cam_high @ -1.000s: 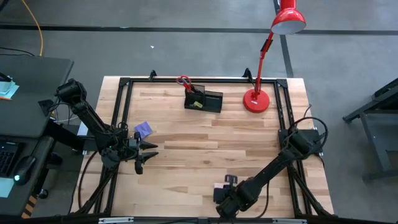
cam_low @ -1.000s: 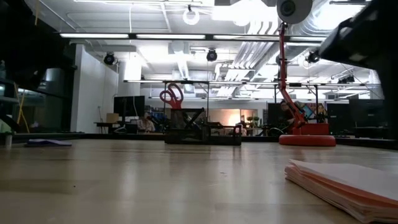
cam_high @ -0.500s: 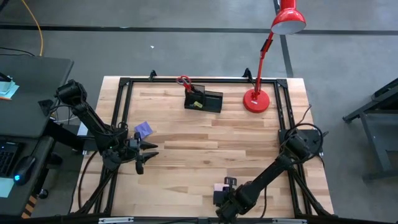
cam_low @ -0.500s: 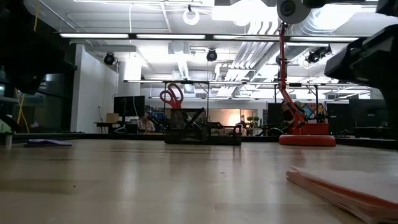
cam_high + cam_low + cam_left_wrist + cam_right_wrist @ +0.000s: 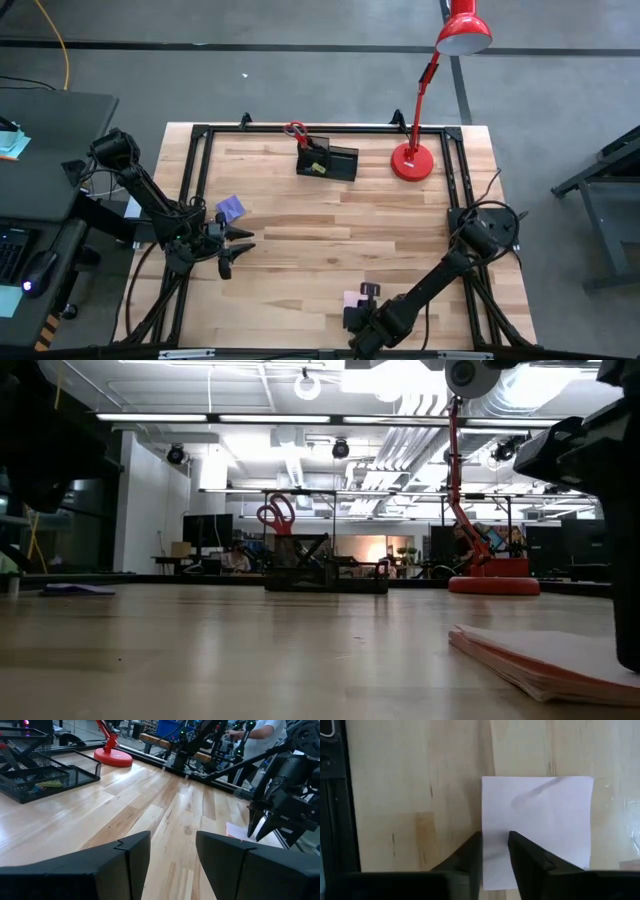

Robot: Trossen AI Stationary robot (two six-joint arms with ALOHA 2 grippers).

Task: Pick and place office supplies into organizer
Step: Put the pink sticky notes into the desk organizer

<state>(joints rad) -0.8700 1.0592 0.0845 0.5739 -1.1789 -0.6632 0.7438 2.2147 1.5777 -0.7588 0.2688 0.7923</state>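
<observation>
While the pink note pad (image 5: 352,299) lies at the counter's (image 5: 330,230) near edge, the right gripper's (image 5: 494,851) fingers straddle its edge, narrowly apart. Far off, the organizer (image 5: 328,160) holds red scissors (image 5: 294,130). The left gripper (image 5: 232,249) waits, fingers apart, beside a purple pad (image 5: 231,209).

Wooden table (image 5: 330,230): organizer (image 5: 328,160), lamp (image 5: 412,160), notepads (image 5: 352,299).

I see the red lamp (image 5: 428,110) standing on the far right part of the wooden desk (image 5: 330,250), its round base (image 5: 411,161) flat on the boards and its shade (image 5: 463,30) leaning out past the far edge. A black frame (image 5: 196,170) runs round the desk. Off to the left sits a dark side table (image 5: 45,150), and a person in a white top (image 5: 260,740) stands in the room beyond
</observation>
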